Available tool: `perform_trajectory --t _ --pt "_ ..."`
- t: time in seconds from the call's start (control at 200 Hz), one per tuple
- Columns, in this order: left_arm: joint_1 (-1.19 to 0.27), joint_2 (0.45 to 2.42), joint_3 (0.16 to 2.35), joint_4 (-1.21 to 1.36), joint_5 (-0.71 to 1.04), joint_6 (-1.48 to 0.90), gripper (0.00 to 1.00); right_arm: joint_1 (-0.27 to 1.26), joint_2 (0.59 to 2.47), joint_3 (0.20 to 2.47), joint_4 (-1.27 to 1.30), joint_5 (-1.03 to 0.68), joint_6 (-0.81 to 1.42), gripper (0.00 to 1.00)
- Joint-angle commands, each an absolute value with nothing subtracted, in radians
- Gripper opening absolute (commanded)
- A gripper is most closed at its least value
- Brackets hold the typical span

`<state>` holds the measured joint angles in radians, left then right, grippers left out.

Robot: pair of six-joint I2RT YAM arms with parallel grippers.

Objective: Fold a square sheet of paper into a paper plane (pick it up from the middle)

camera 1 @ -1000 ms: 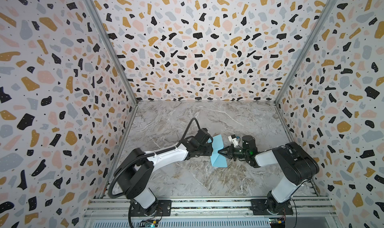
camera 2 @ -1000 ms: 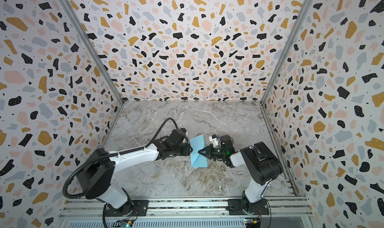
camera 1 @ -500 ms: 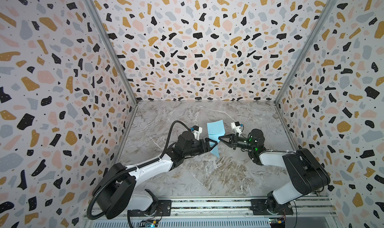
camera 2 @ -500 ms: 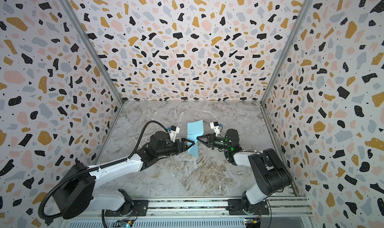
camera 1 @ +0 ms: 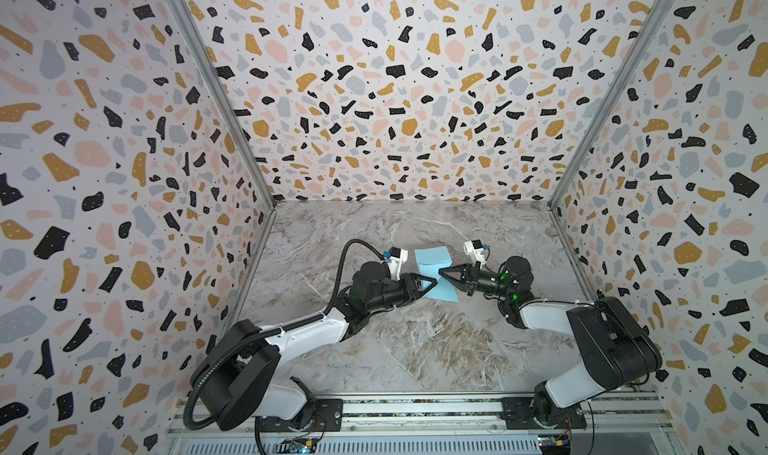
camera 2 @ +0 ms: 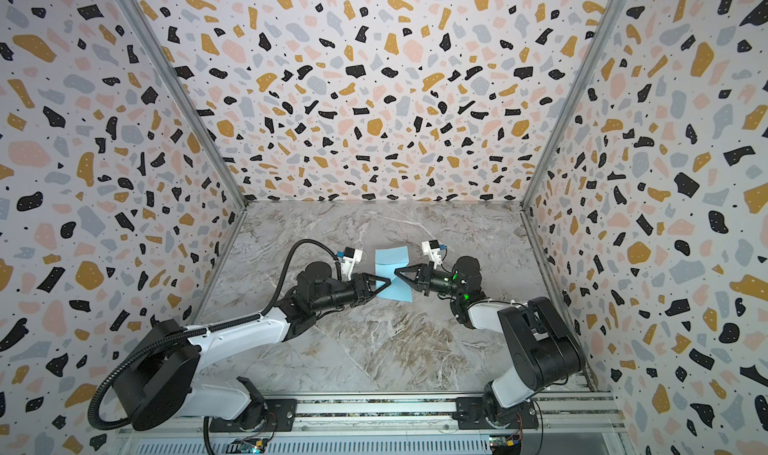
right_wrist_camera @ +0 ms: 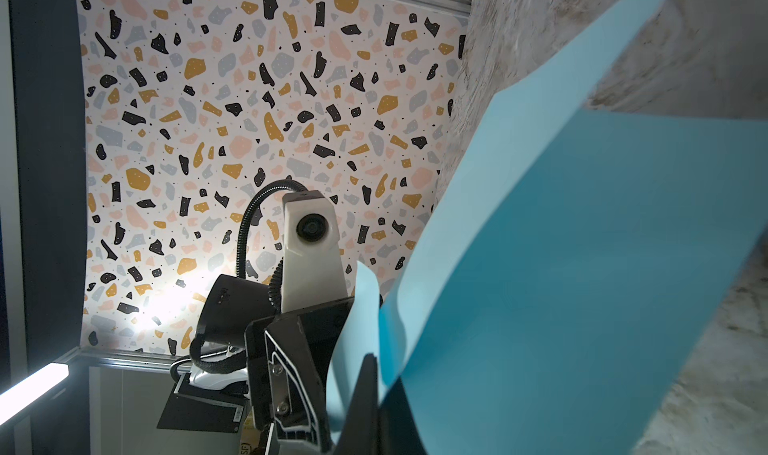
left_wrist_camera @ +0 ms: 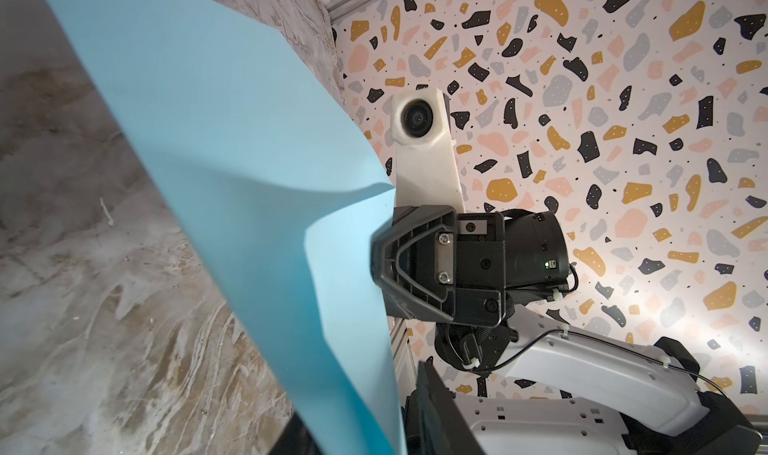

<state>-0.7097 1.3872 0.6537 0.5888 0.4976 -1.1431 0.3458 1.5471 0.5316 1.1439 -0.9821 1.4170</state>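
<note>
- Both arms reach inward; left gripper (camera 1: 433,281) and right gripper (camera 1: 442,272) are almost tip to tip.
- Right jaws pinch the square sheet of paper (camera 1: 432,259); left jaws unclear.
- The sheet's long axis runs far-to-near.

Sheet (left_wrist_camera: 232,162) cut off by pic edges, hides right tool (left_wrist_camera: 380,257) tips.

From my remote station I count one blue sheet (camera 1: 432,261) in both top views. I see two arms: left arm (camera 1: 307,332), right arm (camera 1: 540,316). Two grippers: left gripper (camera 1: 433,281), right gripper (camera 1: 441,272). Two white cameras: left camera (camera 1: 395,259), right camera (camera 1: 473,250). Three speckled walls: left wall (camera 1: 104,183), back wall (camera 1: 395,79), right wall (camera 1: 685,183). I also count one marble table (camera 1: 415,349), several metal rails (camera 1: 415,408) and one black hose (camera 1: 341,266)
</note>
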Motion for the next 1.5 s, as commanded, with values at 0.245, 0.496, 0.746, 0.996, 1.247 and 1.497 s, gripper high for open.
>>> perform_trajectory --t 0.245,0.496,0.746,0.996,1.247,1.497 --pt "-0.708 1.405 0.652 0.626 0.516 -1.138 0.1 0.333 1.521 0.528 1.173 -1.015 1.39 0.03" --pt "-0.69 1.395 0.678 0.504 0.501 -1.065 0.02 0.277 1.459 0.525 0.905 -0.992 1.198 0.33" --pt "-0.66 1.395 0.909 -0.251 0.137 -0.6 0.02 0.161 1.267 0.611 0.261 -0.74 0.735 0.68" --pt "-0.692 1.496 1.123 -0.72 -0.521 -0.442 0.04 0.129 1.153 0.653 0.051 -0.545 0.577 0.77" --pt "-0.802 1.676 1.191 -0.805 -0.724 -0.51 0.04 0.129 1.147 0.628 0.055 -0.542 0.597 0.77" --pt "-0.829 1.744 1.154 -0.623 -0.419 -0.485 0.26 0.129 1.14 0.606 0.054 -0.545 0.604 0.77"
